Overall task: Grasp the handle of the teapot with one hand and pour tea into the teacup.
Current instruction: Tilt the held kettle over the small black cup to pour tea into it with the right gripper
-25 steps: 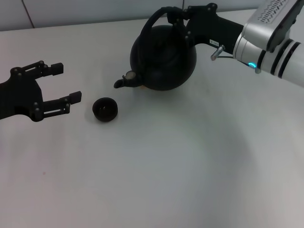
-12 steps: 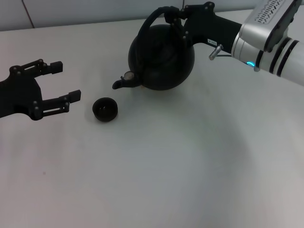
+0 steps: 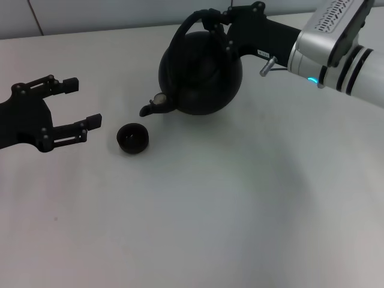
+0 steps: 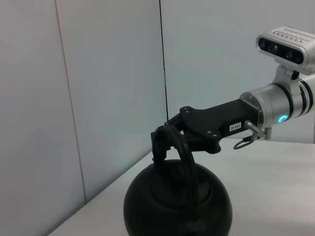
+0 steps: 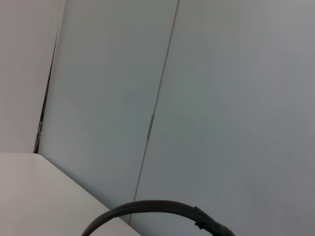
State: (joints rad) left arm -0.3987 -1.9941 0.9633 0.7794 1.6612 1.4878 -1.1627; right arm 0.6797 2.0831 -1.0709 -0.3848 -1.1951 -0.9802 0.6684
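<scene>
- Head view: the right hand (image 3: pixel 217 27) reaches in from the far right and is clenched on the handle (image 3: pixel 201 21) of the teapot (image 3: pixel 201 75). Its fingers blend into the black hoop, so the exact grip is hard to make out. The teapot is at the far middle of the white desk (image 3: pixel 210 210), tipped a little, with its spout pointing toward the robot's left and down. Whether its base touches the desk cannot be told.
- Head view: the teacup (image 3: pixel 132 138) stands on the desk just beside and below the spout tip, not touching it. What is inside the cup cannot be seen. The left hand (image 3: pixel 72 108) waits near the cup on the robot's left, released, its two fingers spread and grasping nothing; its arm is cut off at the picture's edge.
- Left wrist view: the teapot's (image 4: pixel 177 201) lower body is cut off and the cup is out of sight. The right hand (image 4: pixel 170 135) grips the top of the handle (image 4: pixel 182 152) in front of a grey panelled wall (image 4: pixel 98 98).
- Right wrist view: only a dark curved piece (image 5: pixel 157 211), likely the handle, shows against the wall (image 5: pixel 221 98), with a corner of the desk (image 5: pixel 29 196).
</scene>
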